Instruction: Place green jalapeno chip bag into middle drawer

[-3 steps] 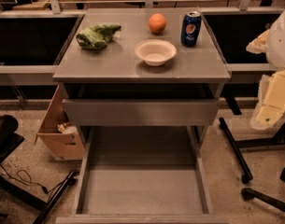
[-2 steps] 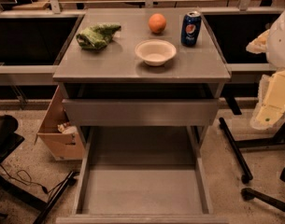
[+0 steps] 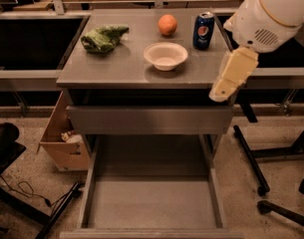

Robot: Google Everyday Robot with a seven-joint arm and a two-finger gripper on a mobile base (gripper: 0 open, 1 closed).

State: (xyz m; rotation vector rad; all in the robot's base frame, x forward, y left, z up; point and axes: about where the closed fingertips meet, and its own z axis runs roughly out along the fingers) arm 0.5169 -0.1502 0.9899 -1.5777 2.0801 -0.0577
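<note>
The green jalapeno chip bag (image 3: 102,38) lies crumpled on the back left of the grey table top (image 3: 116,68). The middle drawer (image 3: 151,205) is pulled out wide open below the table, and its flat floor holds nothing. My gripper (image 3: 232,76), a cream-coloured piece under the white arm (image 3: 276,14), hangs at the table's right edge. It is far right of the bag and holds nothing that I can see.
A white bowl (image 3: 165,55), an orange fruit (image 3: 167,24) and a blue soda can (image 3: 203,30) stand on the table top. A drawer with a tall plain front panel (image 3: 149,119) sits above the open one. A cardboard box (image 3: 62,138) is at left, chair legs (image 3: 256,163) at right.
My arm and gripper have moved left and up, from beside the table to its right edge. The bag, bowl, fruit, can and drawer have not moved.
</note>
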